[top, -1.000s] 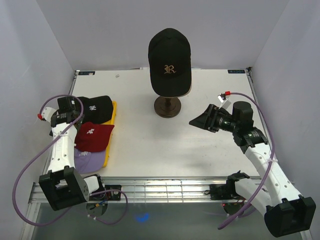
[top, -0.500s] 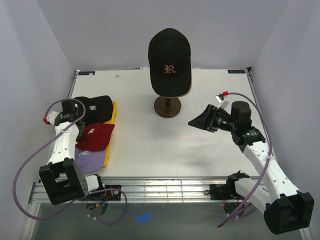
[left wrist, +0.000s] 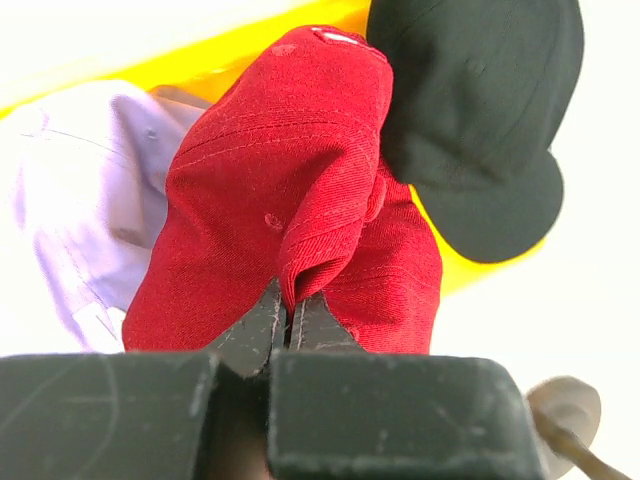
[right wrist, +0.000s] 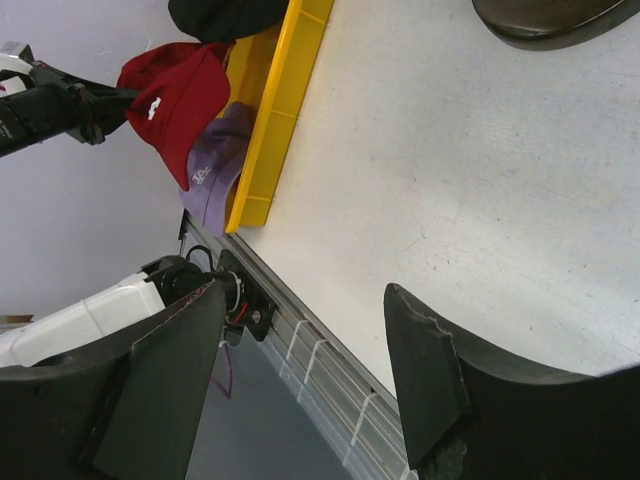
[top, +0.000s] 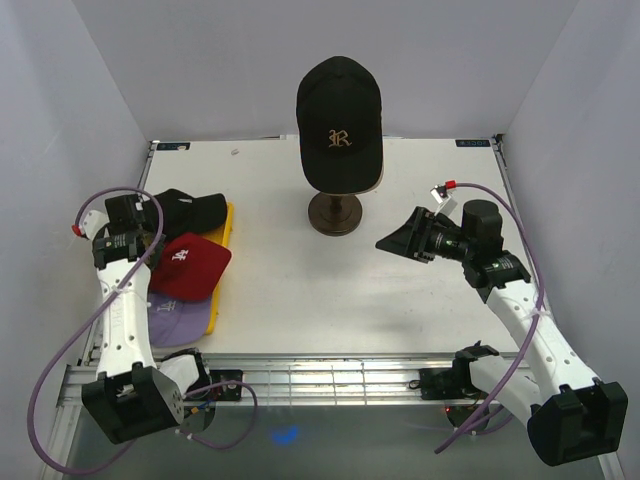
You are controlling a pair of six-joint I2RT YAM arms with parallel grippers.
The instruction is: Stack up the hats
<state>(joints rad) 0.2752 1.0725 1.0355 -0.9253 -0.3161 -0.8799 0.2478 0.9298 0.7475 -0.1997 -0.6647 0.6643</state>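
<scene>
The left pincer (left wrist: 287, 312) is pinched shut on a fold of the red cap (left wrist: 290, 190). The cap lies on the yellow tray (left wrist: 230, 60) by the counter's (top: 300, 290) left edge, between the black cap (left wrist: 480, 110) and the lavender cap (left wrist: 70, 190). The right pincer (right wrist: 305, 310) gapes with nothing in it, to the right of the hat stand.

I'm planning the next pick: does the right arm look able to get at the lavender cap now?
Probably not: the lavender cap lies far left, partly under the red cap pinched by the left gripper.

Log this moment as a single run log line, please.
left end effector: shut on red hat | right end effector: open, empty | red hat: over yellow tray, between lavender hat and black hat
</scene>
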